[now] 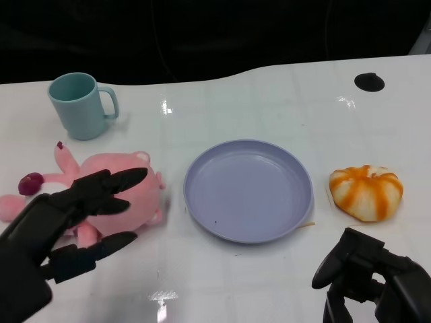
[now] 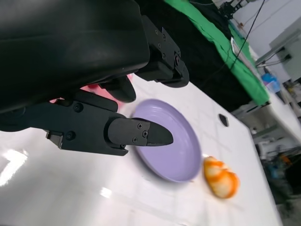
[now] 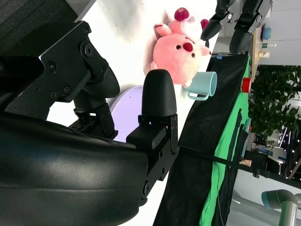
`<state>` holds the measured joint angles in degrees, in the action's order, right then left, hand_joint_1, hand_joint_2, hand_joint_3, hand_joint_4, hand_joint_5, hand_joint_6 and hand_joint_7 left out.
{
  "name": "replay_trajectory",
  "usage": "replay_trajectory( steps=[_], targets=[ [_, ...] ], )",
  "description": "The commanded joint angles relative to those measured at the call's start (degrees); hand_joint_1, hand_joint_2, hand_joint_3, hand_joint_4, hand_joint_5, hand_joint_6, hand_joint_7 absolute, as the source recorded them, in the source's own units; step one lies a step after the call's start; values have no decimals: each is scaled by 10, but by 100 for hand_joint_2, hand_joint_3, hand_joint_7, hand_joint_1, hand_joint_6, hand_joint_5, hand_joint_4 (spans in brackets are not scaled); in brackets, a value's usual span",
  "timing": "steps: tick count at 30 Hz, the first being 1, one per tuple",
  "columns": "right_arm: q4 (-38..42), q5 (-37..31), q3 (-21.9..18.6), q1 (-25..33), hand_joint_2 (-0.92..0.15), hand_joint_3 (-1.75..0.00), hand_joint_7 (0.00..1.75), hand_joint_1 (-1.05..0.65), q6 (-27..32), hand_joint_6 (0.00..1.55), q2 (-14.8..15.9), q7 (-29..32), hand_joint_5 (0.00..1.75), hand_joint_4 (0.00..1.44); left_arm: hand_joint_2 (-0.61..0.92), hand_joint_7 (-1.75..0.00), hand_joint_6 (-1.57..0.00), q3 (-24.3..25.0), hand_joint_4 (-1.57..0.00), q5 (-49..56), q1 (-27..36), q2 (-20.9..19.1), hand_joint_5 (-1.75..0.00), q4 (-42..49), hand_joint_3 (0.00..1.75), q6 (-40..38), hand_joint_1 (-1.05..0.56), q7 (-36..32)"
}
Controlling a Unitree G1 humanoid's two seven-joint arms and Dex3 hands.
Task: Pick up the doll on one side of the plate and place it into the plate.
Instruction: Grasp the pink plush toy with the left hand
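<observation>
Right hand [image 1: 367,276] nearest, low at table edge, fingers curled in, holding nothing. Left hand [image 1: 74,215] spread wide over pink doll [image 1: 118,192], nothing gripped; contact unclear. Doll lies on table just left of purple plate [image 1: 249,190]. Orange-striped bun [image 1: 366,192] right of plate. Teal mug [image 1: 81,105] farthest, behind doll.

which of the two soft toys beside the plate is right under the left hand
The pink doll, on the mug's side of the plate; the left hand hovers over it. The orange-striped toy lies opposite.
</observation>
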<state>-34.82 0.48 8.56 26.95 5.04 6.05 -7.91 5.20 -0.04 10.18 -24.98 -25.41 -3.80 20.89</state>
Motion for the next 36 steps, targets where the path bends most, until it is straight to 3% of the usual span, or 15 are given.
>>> replay_trajectory(
  steps=[1, 10, 21, 28, 36],
  targets=[
    [-3, 8, -5, 1, -46, -137, 156, 12, -2, 58, 0, 0, 175, 71, 91, -4, -29, 8, -1, 46, 2, -17, -63, -15, 4, 19, -61, -15],
    [-4, 9, -7, 3, -47, -136, 155, 12, -5, 58, 4, -1, 175, 71, 92, -1, -20, 10, 0, 202, -6, -51, -45, -25, 3, 41, -64, -40],
    [-7, 14, -7, 6, -47, -136, 156, 11, -1, 58, 1, 0, 175, 71, 91, 0, -16, -6, 0, 382, -54, -90, -24, -4, 1, -3, -68, -35],
    [-10, 16, -7, 8, -47, -135, 155, 10, 0, 57, 1, 1, 175, 71, 89, 0, -17, -35, 0, 463, -91, -105, -24, 30, 0, -42, -68, -12],
    [-15, 15, -7, 10, -47, -134, 155, 9, 6, 58, 1, 2, 175, 70, 90, 0, -17, -76, -3, 483, -147, -120, -27, 126, 0, -44, -72, -7]
  ],
)
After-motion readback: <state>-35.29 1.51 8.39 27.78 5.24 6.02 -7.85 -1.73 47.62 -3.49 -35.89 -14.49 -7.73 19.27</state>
